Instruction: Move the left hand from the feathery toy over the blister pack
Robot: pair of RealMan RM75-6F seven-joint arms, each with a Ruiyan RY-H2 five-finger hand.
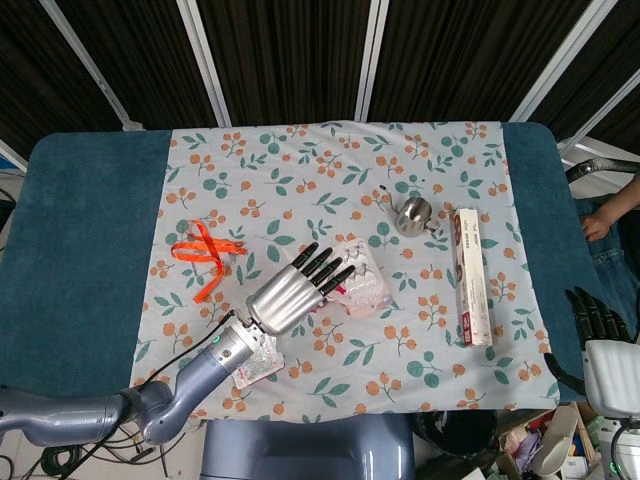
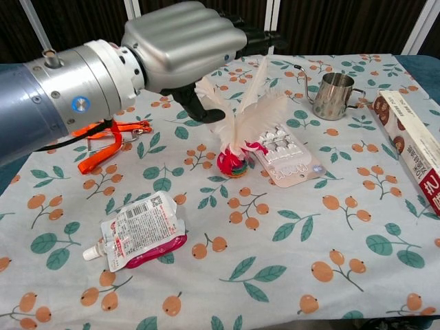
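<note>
Overhead, left hand raised above the floral cloth, fingers spread and holding nothing, fingertips reaching over the blister pack. Feathery toy upright just beside the pack's left edge, below the palm. Right hand at the table's right edge, fingers apart, empty.

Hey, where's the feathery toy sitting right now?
In the chest view the feathery toy stands upright mid-table, just left of the blister pack, with the left hand above it.
</note>
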